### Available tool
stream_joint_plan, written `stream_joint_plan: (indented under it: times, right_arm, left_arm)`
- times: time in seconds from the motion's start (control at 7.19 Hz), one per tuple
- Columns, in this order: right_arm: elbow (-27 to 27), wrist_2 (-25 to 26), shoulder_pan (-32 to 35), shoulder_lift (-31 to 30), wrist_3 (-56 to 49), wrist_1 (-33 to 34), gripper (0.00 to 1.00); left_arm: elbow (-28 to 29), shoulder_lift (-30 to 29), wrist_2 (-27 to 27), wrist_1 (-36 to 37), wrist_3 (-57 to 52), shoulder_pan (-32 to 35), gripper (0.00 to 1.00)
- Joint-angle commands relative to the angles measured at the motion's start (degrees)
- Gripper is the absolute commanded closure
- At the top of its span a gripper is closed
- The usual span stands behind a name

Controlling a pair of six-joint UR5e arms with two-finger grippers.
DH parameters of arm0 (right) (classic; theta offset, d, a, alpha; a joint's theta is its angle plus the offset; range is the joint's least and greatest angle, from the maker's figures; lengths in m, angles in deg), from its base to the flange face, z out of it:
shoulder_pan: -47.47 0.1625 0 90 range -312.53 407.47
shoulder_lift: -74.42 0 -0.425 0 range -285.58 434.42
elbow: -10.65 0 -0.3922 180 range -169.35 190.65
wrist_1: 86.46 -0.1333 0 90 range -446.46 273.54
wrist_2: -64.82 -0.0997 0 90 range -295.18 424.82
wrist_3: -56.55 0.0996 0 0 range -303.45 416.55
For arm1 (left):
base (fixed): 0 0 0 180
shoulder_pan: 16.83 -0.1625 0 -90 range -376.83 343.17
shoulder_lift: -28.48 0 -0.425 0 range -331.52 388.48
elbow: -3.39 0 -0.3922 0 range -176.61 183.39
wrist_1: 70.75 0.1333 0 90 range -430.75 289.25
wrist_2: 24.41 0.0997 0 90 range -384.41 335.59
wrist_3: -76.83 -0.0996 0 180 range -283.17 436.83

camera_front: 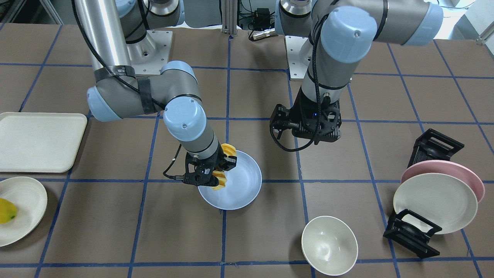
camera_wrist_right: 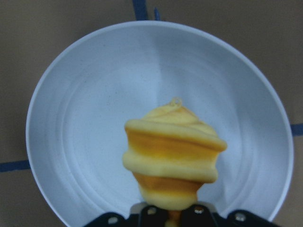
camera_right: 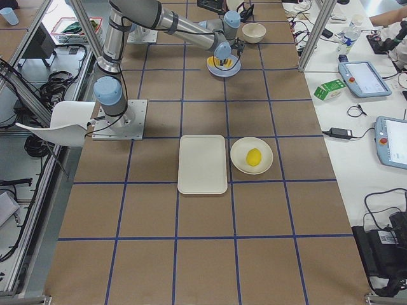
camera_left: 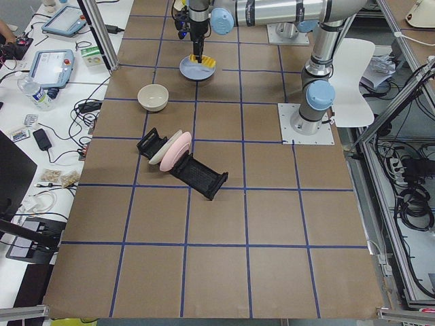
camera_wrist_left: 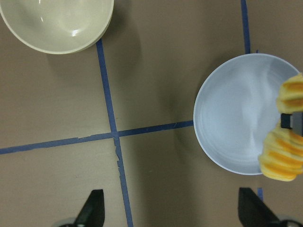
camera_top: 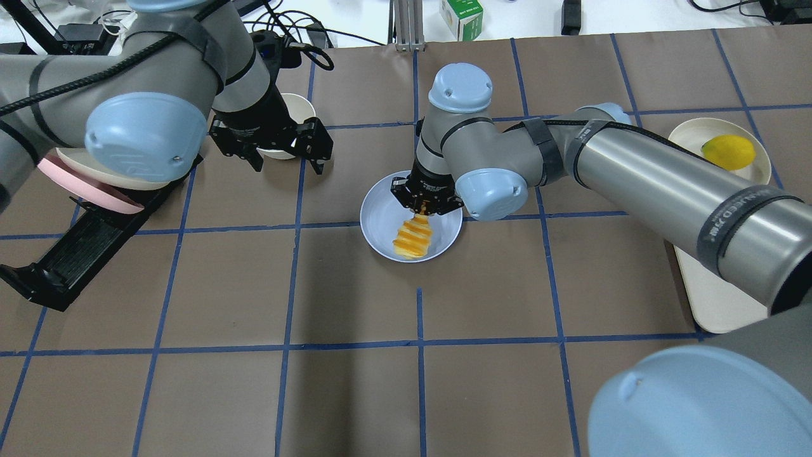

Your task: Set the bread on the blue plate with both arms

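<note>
The bread (camera_front: 220,181) is a ridged yellow and orange loaf. My right gripper (camera_front: 214,170) is shut on its middle and holds it over the blue plate (camera_front: 243,185). In the right wrist view the bread (camera_wrist_right: 173,156) sticks out from the jaws above the plate (camera_wrist_right: 85,118); I cannot tell whether it touches. In the overhead view the right gripper (camera_top: 426,204) holds the bread (camera_top: 413,238) over the plate (camera_top: 380,216). My left gripper (camera_front: 307,131) is open and empty, hovering beside the plate; its fingers (camera_wrist_left: 94,208) show wide apart.
A cream bowl (camera_front: 329,245) stands near the left gripper. A black rack (camera_front: 436,144) holds a pink plate (camera_front: 463,172) and a cream plate (camera_front: 436,202). A cream tray (camera_front: 38,141) and a cream plate (camera_front: 27,197) with a yellow fruit (camera_front: 7,210) lie on the right arm's side.
</note>
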Motion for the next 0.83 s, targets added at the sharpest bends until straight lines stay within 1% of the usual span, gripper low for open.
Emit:
stream_joint_plan:
  times: [0.0,0.28,0.42,0.56,0.7]
  right_arm:
    - [-0.19,0.49,0.24,1.39,1.27,3.23,0.01]
    - [-0.89,0.50,0.15,-0.26,1.09,2.20,0.00]
    - [-1.24,0.50,-1.50,-3.06,-0.04,1.41,0.00]
    - [-0.90,0.50,-2.65,-5.61,-3.97,-1.82,0.00]
    - [0.93,0.41,-2.49,-5.81,-3.14,-1.94,0.00]
  left_arm:
    - [0.72,1.76,1.89,-3.72,-0.06,-0.53,0.00]
    - [0.55,2.72,1.99,-3.90,0.03,-0.53,0.00]
    - [0.81,2.64,1.82,-3.73,-0.58,-0.79,0.00]
    - [1.07,2.38,1.64,-3.90,-0.76,-1.75,0.00]
    - [2.38,1.68,1.46,-4.16,-1.46,-2.20,0.00]
